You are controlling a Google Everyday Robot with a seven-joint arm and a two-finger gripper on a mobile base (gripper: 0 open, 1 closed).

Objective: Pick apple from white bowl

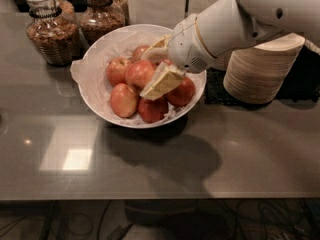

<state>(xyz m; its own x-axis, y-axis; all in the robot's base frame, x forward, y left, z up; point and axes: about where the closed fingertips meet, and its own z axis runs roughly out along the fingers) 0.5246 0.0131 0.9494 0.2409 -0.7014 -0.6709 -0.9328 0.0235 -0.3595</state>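
Observation:
The white bowl [95, 84], lined with crinkled white paper, stands at the back middle of the grey table and holds several apples. My gripper [145, 75] reaches into it from the right. Its two cream fingers [161, 81] are closed, one on the far side and one on the near side of a large orange-red apple [139, 73] in the middle of the pile. The gripper is closed on that apple. Other apples lie at the left [117, 69], front left [123, 100], front [152, 110] and right [181, 92].
Two glass jars of brown food [51, 31] [102, 14] stand behind the bowl at the left. A stack of beige disposable bowls [262, 71] stands to the right on a dark mat. The table's front edge runs along the bottom.

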